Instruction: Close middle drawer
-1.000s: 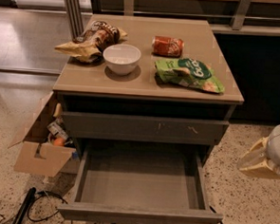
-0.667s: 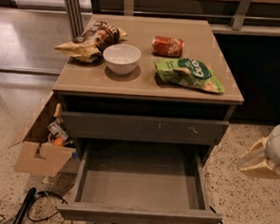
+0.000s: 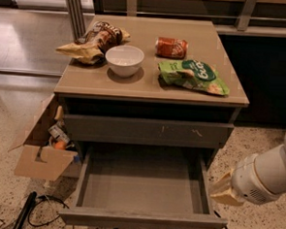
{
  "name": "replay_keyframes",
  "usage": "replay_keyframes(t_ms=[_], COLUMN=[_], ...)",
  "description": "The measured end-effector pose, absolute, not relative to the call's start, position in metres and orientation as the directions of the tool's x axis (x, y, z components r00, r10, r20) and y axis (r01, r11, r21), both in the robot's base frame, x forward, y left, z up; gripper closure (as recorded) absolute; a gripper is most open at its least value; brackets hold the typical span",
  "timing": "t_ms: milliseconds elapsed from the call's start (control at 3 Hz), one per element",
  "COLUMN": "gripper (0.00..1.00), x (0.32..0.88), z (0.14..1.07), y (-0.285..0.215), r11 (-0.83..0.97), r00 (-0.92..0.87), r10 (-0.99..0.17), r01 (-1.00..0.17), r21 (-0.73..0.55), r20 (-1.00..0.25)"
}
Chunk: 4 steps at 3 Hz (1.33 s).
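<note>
The middle drawer (image 3: 141, 219) is pulled far out of the dark grey-brown cabinet, low in the camera view. Its plain front faces me and its smooth tray (image 3: 142, 182) is bare. Above it sits the similar drawer front with small pale scratch marks (image 3: 147, 131), pushed in. My gripper (image 3: 224, 190), a beige tip on a white arm (image 3: 268, 175), hangs at the right, just outside the open drawer's right side wall and level with its front half. It holds nothing that I can see.
On the cabinet top (image 3: 149, 85) lie a white bowl (image 3: 124, 60), a brown snack bag (image 3: 95, 41), a red can (image 3: 171, 47) and a green chip bag (image 3: 194, 76). An open cardboard box (image 3: 41, 151) and black cables (image 3: 35, 209) sit on the floor at the left.
My arm has moved left and down, bringing the gripper closer to the open drawer's right side. The drawer and the things on top have not moved.
</note>
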<state>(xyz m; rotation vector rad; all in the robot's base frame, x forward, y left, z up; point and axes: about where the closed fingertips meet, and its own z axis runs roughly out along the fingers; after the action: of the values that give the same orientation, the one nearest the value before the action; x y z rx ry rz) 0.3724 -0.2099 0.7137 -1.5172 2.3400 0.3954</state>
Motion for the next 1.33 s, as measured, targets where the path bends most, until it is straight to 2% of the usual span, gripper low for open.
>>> replay_keyframes(t_ms=[667, 1333], gripper=[1.0, 1.0], x=[0.36, 0.359], z=[0.627, 0.614], y=[-0.195, -0.189], r11=[0.444, 0.441], r00=[-0.417, -0.427], r10=[-0.759, -0.761], r01=[-0.893, -0.893], r21=[0.07, 0.092], r20=[-0.5, -0.489])
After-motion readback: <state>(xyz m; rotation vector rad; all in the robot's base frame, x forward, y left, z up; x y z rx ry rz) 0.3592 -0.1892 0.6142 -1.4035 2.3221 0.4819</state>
